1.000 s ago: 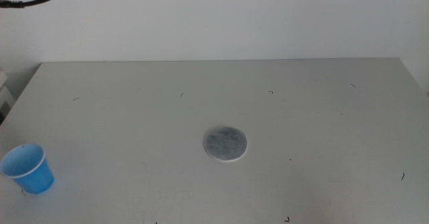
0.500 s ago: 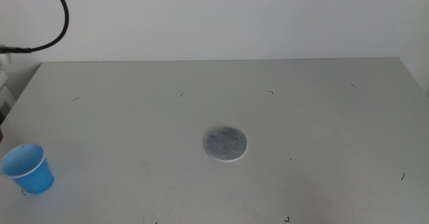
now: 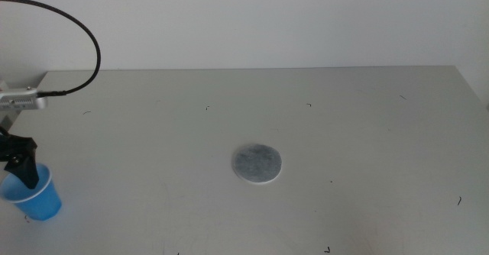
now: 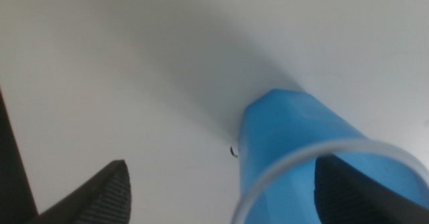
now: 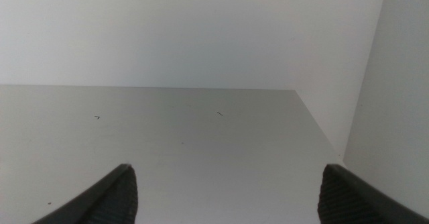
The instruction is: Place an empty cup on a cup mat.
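Note:
The blue cup (image 3: 36,197) stands upright near the table's front left corner. My left gripper (image 3: 20,166) has come down over its rim from the left. In the left wrist view the cup (image 4: 295,133) fills the near right, and the left gripper (image 4: 221,169) is open, with one jaw over the cup's mouth and the other outside its wall. The round grey cup mat (image 3: 257,164) with a white edge lies bare at the table's middle, well right of the cup. My right gripper (image 5: 226,172) is open above the table, holds nothing, and is out of the middle view.
A black cable (image 3: 80,33) loops over the left arm's camera housing (image 3: 21,100) at the back left. The table's right edge and a white wall (image 5: 395,103) show in the right wrist view. The grey table (image 3: 367,133) bears only small dark specks.
The left arm has come into the middle view from the left and lowered its gripper onto the cup's rim. Cup and mat stay put.

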Action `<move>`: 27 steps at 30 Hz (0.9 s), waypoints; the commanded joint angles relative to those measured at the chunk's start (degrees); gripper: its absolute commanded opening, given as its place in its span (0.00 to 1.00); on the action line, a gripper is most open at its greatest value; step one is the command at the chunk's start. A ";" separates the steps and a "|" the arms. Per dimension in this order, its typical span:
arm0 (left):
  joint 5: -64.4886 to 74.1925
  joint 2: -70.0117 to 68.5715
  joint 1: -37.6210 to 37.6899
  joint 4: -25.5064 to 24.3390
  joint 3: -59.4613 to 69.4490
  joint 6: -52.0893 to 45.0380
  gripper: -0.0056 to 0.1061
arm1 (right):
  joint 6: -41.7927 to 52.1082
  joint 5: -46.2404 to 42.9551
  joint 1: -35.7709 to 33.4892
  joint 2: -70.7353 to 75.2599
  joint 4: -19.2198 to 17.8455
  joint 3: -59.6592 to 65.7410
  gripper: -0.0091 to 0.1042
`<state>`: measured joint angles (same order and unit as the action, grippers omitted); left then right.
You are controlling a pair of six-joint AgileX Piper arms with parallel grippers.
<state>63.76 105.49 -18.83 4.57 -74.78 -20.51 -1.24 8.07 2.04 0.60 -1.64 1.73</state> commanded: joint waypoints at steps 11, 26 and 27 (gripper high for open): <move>-2.24 1.91 -0.17 0.81 -1.79 0.02 0.58 | 0.29 -4.29 -0.03 1.49 -0.79 -0.48 0.91; 1.01 0.81 0.03 0.63 -1.79 3.02 0.05 | 0.29 -4.29 -0.03 1.49 -0.79 -0.48 0.91; 1.43 0.15 0.19 0.67 -1.79 3.37 0.05 | 0.29 -4.29 -0.03 1.49 -0.79 -0.48 0.91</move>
<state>63.73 109.65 -18.78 4.60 -75.17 -18.31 -1.24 8.07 2.04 0.60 -1.64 1.73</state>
